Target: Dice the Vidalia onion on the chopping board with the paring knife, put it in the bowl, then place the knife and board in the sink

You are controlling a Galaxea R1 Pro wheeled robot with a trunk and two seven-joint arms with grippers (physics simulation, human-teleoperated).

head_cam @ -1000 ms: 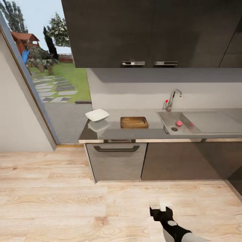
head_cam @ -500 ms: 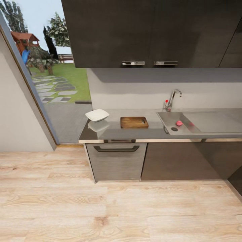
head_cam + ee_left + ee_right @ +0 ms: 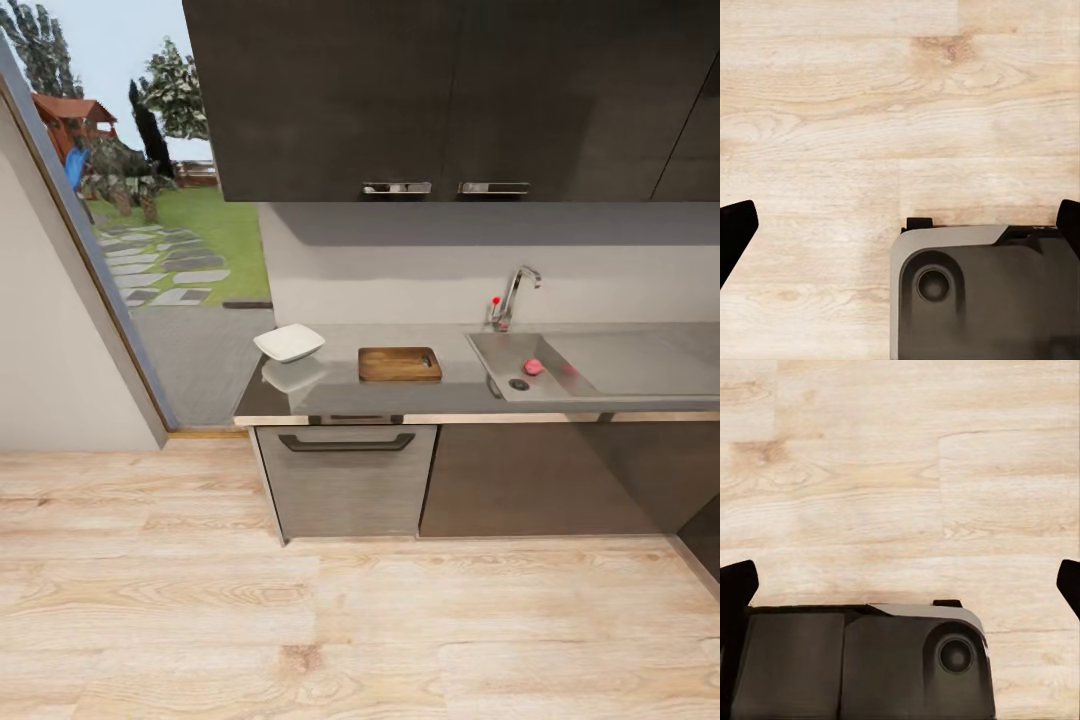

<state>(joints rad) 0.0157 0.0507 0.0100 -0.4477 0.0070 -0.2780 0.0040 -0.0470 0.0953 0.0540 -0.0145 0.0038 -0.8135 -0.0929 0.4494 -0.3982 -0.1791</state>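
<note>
While the robot stands on the pale wooden floor (image 3: pixel 200 620) some way from the kitchen unit, the task looks not yet begun: the step in hand is the approach, and the next move calls for driving closer so that an arm can reach into the basin.

From largest to smallest: the long glossy grey countertop (image 3: pixel 340 395) lies over dark cabinet fronts. At its right part sits the rectangular grey steel sink (image 3: pixel 600 365) with a chrome tap (image 3: pixel 515 295). The dark brown wooden chopping board (image 3: pixel 400 363) lies flat between sink and white squarish bowl (image 3: pixel 289 343). The small pinkish-red Vidalia onion (image 3: pixel 533 367) rests in the sink beside the round drain. I cannot make out the paring knife.

The left gripper (image 3: pixel 900 225) and the right gripper (image 3: pixel 900 585) both point at the floor, fingers spread wide, holding nothing.
</note>
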